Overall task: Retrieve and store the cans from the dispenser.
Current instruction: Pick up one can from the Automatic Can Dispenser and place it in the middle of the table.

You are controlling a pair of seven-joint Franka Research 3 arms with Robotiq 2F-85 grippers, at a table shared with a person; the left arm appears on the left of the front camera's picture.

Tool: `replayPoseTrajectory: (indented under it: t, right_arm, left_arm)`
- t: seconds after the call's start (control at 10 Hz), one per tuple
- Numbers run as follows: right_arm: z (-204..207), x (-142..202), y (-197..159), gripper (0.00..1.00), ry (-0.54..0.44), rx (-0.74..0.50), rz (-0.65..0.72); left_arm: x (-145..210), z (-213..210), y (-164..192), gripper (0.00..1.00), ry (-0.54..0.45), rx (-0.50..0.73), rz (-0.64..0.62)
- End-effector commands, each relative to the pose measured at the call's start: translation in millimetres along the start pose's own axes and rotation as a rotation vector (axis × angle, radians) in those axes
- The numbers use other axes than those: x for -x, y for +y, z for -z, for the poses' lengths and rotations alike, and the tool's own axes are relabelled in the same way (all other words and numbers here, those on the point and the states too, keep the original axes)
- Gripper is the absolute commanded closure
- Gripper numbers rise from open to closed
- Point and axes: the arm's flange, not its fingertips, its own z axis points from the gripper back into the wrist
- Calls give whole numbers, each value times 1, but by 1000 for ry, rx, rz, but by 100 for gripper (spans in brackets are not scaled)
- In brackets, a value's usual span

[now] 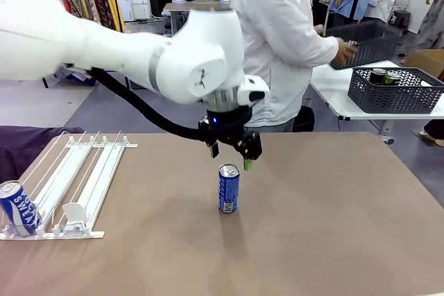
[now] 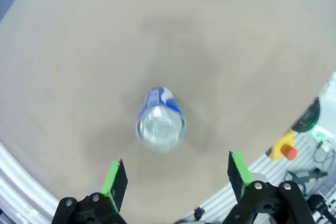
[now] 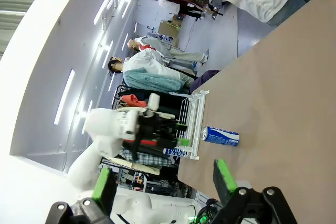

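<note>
A blue can [image 1: 229, 187] stands upright near the middle of the brown table [image 1: 333, 227], silver top up. The left gripper [image 1: 231, 159] hangs just above it, fingers spread wider than the can and touching nothing. In the left wrist view the can [image 2: 160, 124] sits ahead of the gap between the green pads [image 2: 113, 178]. A second blue can [image 1: 19, 207] tilts at the near end of the dispenser [image 1: 76, 178], by the picture's left edge. The right gripper [image 3: 164, 182] is likewise spread, holding nothing. On a side table a dark lattice basket [image 1: 395, 95] holds cans, mostly hidden by its wall
</note>
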Motion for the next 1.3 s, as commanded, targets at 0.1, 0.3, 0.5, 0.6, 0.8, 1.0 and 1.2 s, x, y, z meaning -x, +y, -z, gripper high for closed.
replayPoseTrajectory:
  t: [0.1,0.3,0.5,0.6,0.8,1.0,1.2]
  right_arm:
    - [1,-2,1,0,-11,-17,-24]
    - [1,-2,1,0,-11,-17,-24]
    - [1,-2,1,0,-11,-17,-24]
    - [1,-2,1,0,-11,-17,-24]
    - [1,-2,1,0,-11,-17,-24]
    - [1,-2,1,0,-11,-17,-24]
    - [1,-2,1,0,-11,-17,-24]
  left_arm:
    - [76,-102,64,0,6,94,-57]
    - [155,-175,148,0,-91,232,-140]
    - [247,-216,228,0,-225,301,-328]
    - [296,-228,273,0,-250,381,-414]
    - [399,-233,368,0,-314,670,-564]
    - [474,-221,416,0,-432,788,-737]
    - [512,-206,432,0,-486,807,-812]
